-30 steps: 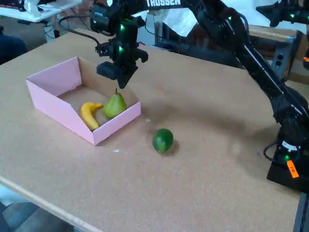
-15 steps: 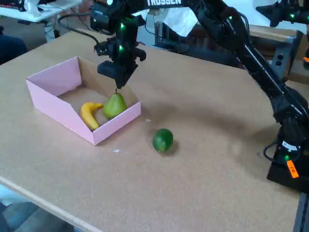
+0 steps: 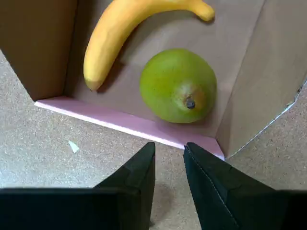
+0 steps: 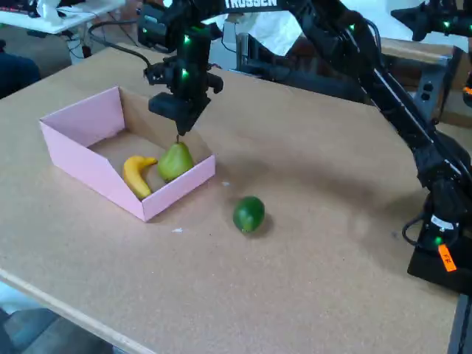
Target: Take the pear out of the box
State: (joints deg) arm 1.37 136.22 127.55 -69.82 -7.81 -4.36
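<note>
— Start with the claw (image 3: pixel 169 158). How do its fingers stand?

— In the wrist view the two dark fingers (image 3: pixel 139 172) are part open, with a clear gap between them, and nothing sits in that gap. In the fixed view the claw (image 4: pixel 179 127) hangs point-down directly above the stem of the pear (image 4: pixel 175 161), just clear of it or barely at its tip; I cannot tell which.

— And the pear itself?

— It lies inside the box (image 4: pixel 85 166), in the corner nearest the front-right of the desk as the fixed view shows it. In the wrist view the pear (image 3: pixel 178 85) rests stem toward the camera, close against the low pink front wall of the box (image 3: pixel 120 122) and near the slanted brown side wall on the right.

— Anything else in the box?

— A banana (image 3: pixel 120 33), just beside the pear on its left in both views; the fixed view shows the banana (image 4: pixel 136 175) curved along the front wall.

— And outside the box?

— A round dark-green fruit (image 4: pixel 248 214) sits on the bare desk (image 4: pixel 310 280), to the right of the box, well apart from the claw. The arm's base (image 4: pixel 439 251) stands at the desk's right edge.
</note>
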